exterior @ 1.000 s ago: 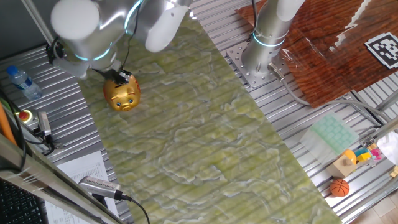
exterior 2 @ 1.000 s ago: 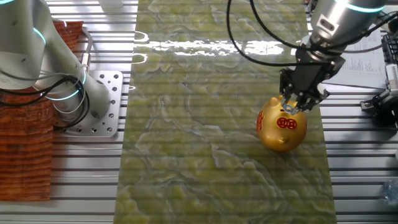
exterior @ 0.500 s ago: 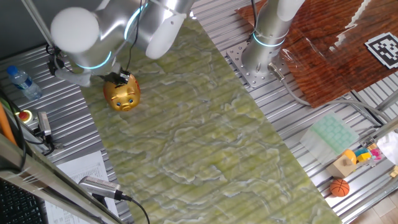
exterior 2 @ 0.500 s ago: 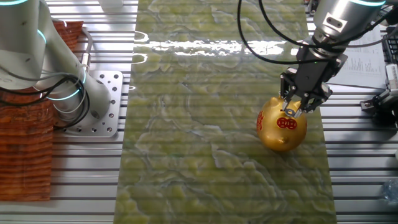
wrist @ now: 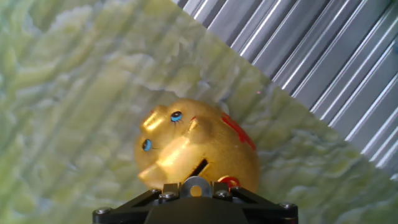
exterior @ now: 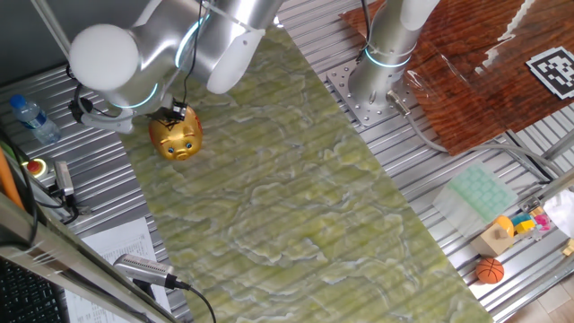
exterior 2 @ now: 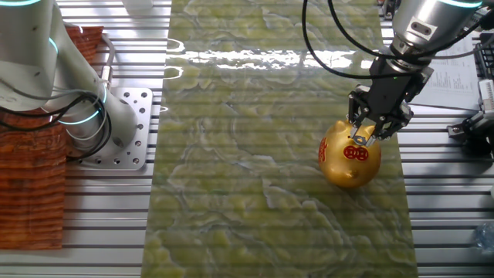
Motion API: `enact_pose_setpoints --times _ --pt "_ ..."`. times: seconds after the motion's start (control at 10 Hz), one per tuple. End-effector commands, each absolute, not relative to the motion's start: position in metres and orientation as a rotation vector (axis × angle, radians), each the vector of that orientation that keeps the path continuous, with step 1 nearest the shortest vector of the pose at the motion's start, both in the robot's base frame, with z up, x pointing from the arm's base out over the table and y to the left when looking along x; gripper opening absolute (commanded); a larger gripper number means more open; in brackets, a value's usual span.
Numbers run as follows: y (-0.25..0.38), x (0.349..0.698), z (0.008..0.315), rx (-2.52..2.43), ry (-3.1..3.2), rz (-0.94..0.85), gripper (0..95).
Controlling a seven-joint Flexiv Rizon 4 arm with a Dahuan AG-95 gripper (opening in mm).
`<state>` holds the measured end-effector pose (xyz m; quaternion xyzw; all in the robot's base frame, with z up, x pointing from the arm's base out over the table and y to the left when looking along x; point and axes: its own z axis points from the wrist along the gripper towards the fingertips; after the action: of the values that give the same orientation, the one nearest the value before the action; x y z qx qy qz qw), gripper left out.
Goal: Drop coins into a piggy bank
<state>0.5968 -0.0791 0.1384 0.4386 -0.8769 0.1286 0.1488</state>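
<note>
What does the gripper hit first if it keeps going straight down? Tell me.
Most likely the gold piggy bank: the gripper hangs right over its back, by the slot, seemingly pinching a coin. Exact clearance is unclear.

The shiny gold piggy bank (exterior 2: 349, 158) stands upright at right of centre. A grey coin (wrist: 196, 186) sits at its slot.

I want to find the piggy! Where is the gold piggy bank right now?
The gold piggy bank stands on the green mat near its right edge in the other fixed view, right under the tool. In the hand view it sits just beyond the fingertips.
</note>
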Motion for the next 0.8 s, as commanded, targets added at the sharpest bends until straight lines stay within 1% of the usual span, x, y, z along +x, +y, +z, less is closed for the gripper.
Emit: enact_pose_setpoints --times 0.1,0.8 --pt "-0.0777 0.597 0.1389 1.293 -2.5 0.362 0.0" --pt "-0.0748 0.5987 0.1371 1.471 -2.343 0.372 0.0"
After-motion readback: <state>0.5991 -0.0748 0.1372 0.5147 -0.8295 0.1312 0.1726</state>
